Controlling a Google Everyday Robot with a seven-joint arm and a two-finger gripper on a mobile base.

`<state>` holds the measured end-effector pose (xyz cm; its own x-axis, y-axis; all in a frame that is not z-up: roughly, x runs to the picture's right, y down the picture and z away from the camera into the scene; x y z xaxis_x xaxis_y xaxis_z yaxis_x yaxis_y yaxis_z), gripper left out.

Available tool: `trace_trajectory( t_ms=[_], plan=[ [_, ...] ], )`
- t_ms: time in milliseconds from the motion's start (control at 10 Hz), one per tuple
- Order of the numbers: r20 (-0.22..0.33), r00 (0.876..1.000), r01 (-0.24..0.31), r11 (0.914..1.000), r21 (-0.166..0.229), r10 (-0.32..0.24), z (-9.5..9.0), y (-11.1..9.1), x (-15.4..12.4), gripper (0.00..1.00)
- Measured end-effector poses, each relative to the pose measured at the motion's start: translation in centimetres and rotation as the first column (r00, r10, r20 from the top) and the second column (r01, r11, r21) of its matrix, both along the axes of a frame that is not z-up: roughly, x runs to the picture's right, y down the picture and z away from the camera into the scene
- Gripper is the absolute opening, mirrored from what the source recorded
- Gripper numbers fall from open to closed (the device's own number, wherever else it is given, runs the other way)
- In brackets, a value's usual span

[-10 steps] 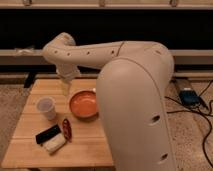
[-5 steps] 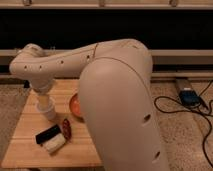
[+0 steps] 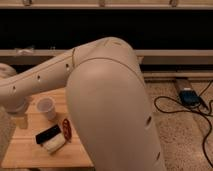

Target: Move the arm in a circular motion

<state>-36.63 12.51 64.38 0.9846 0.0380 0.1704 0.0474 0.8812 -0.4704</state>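
Over the bench's (image 3: 30, 150) left edge the arm's (image 3: 107, 100) end effector (image 3: 20, 120) is seen; its state cannot be told.

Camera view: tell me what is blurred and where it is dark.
Camera view: the arm fills the frame, soft-edged up close; the claw sits dim at the left edge; the wall band behind is near black; the cup and wooden table are evenly lit.

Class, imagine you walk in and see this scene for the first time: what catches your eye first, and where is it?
The huge cream-white arm fills the middle of the view, its thick segment reaching left across the wooden table. The gripper hangs at the far left edge, just left of a white cup. Below the cup lie a black and white block and a small red item; dark cables trail on the floor at right.
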Motion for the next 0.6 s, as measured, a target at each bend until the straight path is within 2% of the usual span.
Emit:
trace_trajectory(
  t_ms=[100,300,600],
  plan=[
    [0.020,1.000,0.000,1.0000,-0.008,0.000,-0.7,1.9,-0.2,0.80],
    [0.035,0.999,-0.020,0.9994,-0.030,0.021,-1.8,5.4,1.2,0.80],
    [0.009,0.996,-0.092,0.9939,-0.060,0.093,-2.4,9.2,6.6,0.80]
  ],
)
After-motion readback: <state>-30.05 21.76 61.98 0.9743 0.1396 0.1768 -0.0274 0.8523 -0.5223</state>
